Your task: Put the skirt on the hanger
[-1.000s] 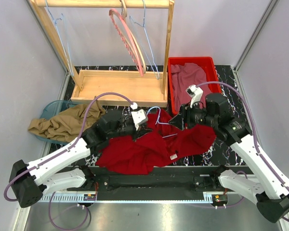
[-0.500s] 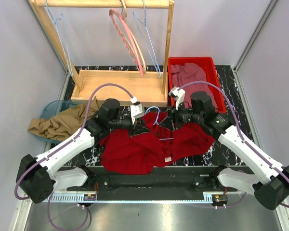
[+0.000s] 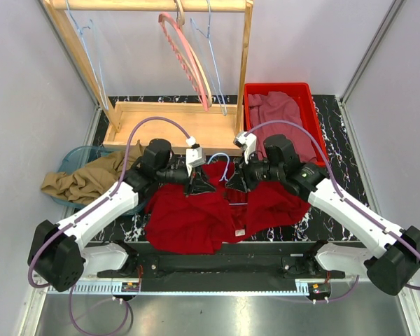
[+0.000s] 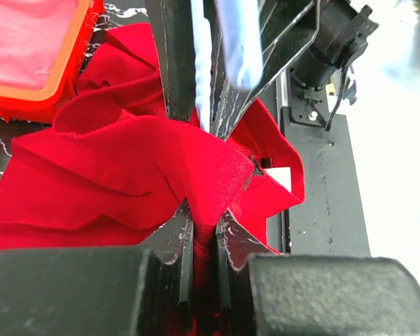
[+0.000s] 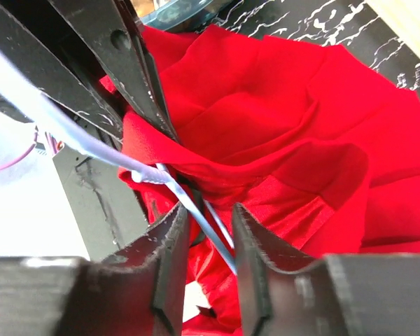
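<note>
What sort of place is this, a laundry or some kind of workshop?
Most likely a small robotics test booth, not a laundry: plain grey walls close in a tabletop, a wooden clothes rack with hangers stands at the back, and a red bin holds spare clothing.

A red plastic crate (image 3: 276, 87) holds a mauve cloth (image 3: 276, 112). A crumpled tan garment (image 3: 91, 180) overlaps a round blue basin (image 3: 73, 158) near a wooden rack (image 3: 168, 126).

White arm shells (image 3: 101, 213), purple cables (image 3: 154, 120), black pincers (image 3: 198, 183) (image 3: 236, 180).
</note>
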Controlling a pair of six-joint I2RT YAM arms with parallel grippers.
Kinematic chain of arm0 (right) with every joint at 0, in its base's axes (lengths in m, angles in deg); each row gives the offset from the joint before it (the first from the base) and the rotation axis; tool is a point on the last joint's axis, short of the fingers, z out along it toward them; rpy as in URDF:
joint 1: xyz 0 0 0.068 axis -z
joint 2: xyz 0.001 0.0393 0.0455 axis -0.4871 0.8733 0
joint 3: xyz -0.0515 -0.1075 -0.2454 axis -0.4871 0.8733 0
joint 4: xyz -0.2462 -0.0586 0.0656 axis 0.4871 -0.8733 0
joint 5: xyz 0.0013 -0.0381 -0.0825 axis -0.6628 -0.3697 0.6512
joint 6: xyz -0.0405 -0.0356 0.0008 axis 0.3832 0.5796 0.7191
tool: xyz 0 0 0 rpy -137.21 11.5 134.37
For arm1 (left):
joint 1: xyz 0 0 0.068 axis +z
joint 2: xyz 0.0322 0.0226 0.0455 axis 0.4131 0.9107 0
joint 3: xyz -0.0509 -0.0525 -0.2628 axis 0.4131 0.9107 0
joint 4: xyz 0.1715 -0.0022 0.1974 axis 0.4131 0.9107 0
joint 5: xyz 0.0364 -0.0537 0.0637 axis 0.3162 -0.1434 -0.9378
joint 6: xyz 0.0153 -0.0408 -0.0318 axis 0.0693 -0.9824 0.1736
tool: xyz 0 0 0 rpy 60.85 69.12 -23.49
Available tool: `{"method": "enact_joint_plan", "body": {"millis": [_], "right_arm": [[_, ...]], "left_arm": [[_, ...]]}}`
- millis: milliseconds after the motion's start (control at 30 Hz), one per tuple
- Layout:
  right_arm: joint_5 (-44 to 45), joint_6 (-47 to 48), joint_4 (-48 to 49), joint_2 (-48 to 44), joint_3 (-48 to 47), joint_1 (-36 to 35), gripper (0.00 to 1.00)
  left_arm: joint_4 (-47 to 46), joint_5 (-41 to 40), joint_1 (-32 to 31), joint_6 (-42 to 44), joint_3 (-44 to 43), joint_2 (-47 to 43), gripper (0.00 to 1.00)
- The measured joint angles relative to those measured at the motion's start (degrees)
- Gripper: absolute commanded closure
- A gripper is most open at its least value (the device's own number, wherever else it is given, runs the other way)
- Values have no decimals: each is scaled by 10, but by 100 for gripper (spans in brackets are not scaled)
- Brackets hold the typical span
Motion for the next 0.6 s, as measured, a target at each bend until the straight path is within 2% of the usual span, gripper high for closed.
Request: {"method": "enact_joint_plan", "body": {"millis": [67,133,167,200,233,267,333,367,467,600], "right_arm": [[8,3,5,0,0,-2,90],[8,7,7,0,1,-5,99],[9,9,7,0,1,-8,100],[10,10,7,0,1,-10,100],[12,10,7,0,1,-12,100],[15,10,7,-1,1,-13,100],[32,8,7,-3,3,-15,100],[46,6,7,-6,8,-15,100],[84,-2,5,-18,24,-15,100],[119,-9,-4,-55,36,-15,100]], "left_arm": [[-6,8,7,-6,0,0,100],[-11,8,11,-11,0,2,100],[-14,8,14,-12,0,3,100],[-17,8,17,-16,0,4,92],[-17,7,18,-19,0,4,69],[-18,2,18,-25,0,4,51],[-27,-23,18,-40,0,4,35],[-34,-46,18,-53,0,2,20],[-59,-151,18,-97,7,-20,8],[-90,-294,18,-152,44,-81,1]]}}
